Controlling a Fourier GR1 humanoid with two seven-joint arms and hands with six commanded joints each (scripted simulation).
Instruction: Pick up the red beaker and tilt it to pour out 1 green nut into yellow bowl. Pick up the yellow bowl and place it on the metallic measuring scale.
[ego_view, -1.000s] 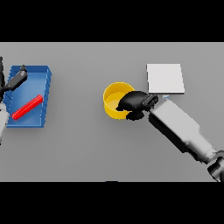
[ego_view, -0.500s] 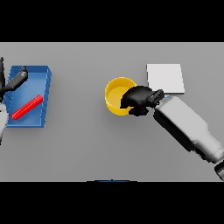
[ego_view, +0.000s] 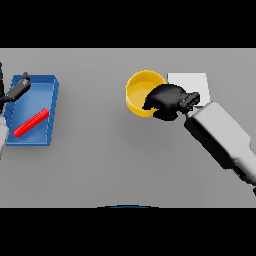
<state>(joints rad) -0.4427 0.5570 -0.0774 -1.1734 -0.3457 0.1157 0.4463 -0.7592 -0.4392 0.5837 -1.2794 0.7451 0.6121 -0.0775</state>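
Now the right robot hand (ego_view: 167, 101) grips the upright yellow bowl (ego_view: 141, 91) rim, mouth upward, beside the scale (ego_view: 192, 81)

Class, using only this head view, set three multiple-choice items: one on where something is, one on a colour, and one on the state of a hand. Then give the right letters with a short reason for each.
1. Where does the red beaker lie?
A. in the blue tray
B. in the yellow bowl
C. on the scale

2. What colour is the bowl that the right hand is holding?
A. blue
B. yellow
C. green

3. How is the right hand set?
A. flat on the bare table
B. fingers curled over the bowl's rim
C. out of view

Answers:
1 A, since the beaker lies on its side in the blue tray at the left.
2 B, since the yellow bowl beside the metallic measuring scale is plainly yellow.
3 B, since the right hand is closed round the bowl's right rim.
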